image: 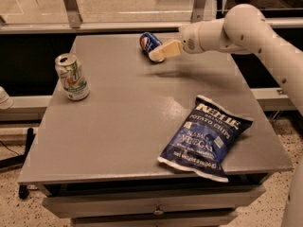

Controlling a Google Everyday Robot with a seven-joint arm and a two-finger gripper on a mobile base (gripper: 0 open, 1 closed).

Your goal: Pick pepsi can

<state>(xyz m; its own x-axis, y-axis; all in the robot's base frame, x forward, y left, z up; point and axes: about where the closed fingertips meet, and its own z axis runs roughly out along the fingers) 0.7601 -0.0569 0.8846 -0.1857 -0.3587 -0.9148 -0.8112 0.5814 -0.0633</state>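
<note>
The pepsi can (147,42) lies on its side near the far edge of the grey table (123,126), its silver end facing the camera. My gripper (160,54), with cream-coloured fingers on a white arm reaching in from the right, is right at the can's right side and partly covers it.
A white-and-green can (71,77) stands upright at the table's left. A dark blue chip bag (204,137) lies at the front right. A metal rail and glass panel run behind the table. A drawer front sits under the front edge.
</note>
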